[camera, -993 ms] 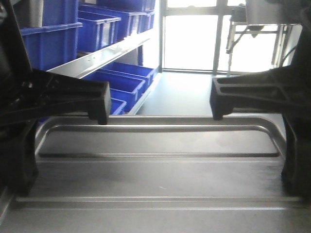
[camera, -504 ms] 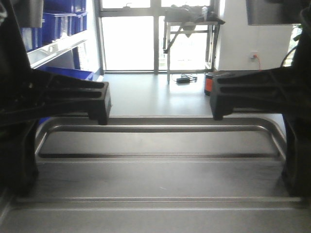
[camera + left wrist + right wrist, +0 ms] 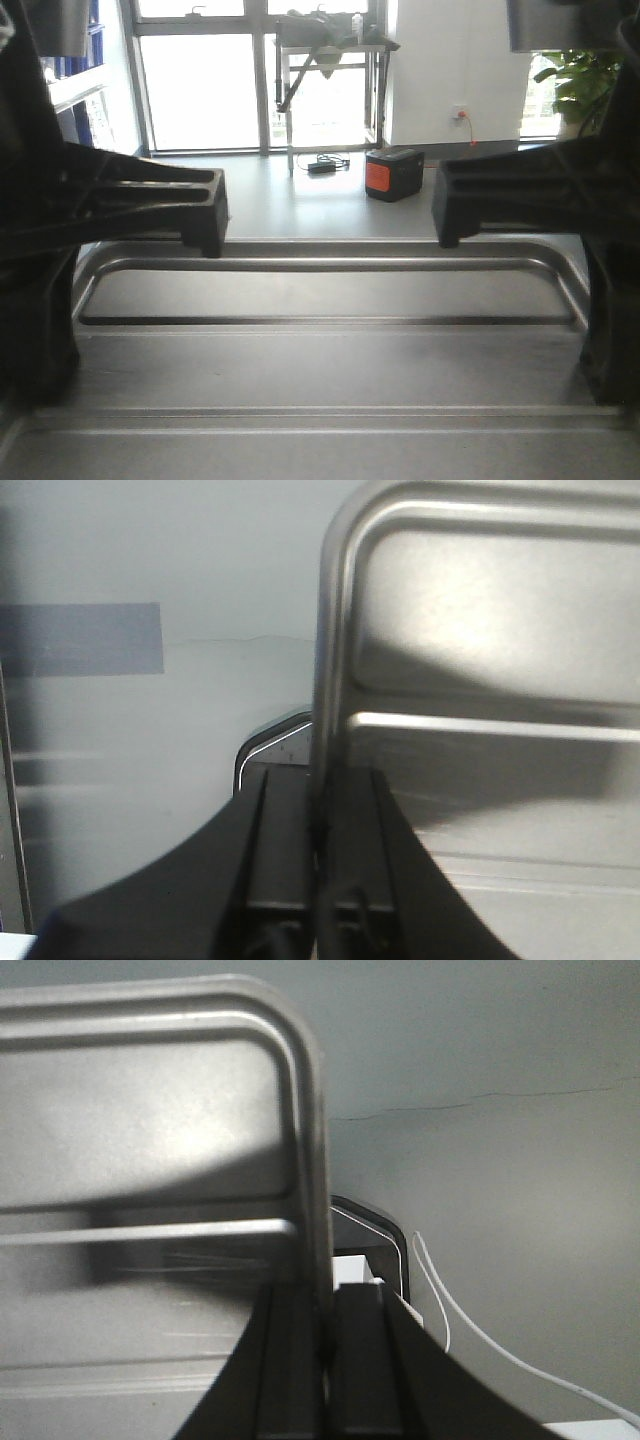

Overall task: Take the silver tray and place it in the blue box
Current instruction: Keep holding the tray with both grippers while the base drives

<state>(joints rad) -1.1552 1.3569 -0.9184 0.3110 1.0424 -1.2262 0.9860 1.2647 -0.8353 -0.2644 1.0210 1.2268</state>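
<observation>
right tool (image 3: 327, 1310), clamped on silver tray (image 3: 150, 1130) rim

- An orange-and-black box (image 3: 392, 174) sat on the grey floor (image 3: 280, 205) ahead, between the left gripper (image 3: 320, 875) and right gripper (image 3: 325, 1360).
- A metal table (image 3: 335, 47) stood beyond it, before bright windows (image 3: 200, 95) (its load too blurred to name).
- A leafy plant (image 3: 575, 85) showed far off, above the right gripper.
- A blue-grey strip (image 3: 85, 638) lay left of the left gripper.
- A white cable (image 3: 420, 1255) ran just right of the right gripper.
</observation>
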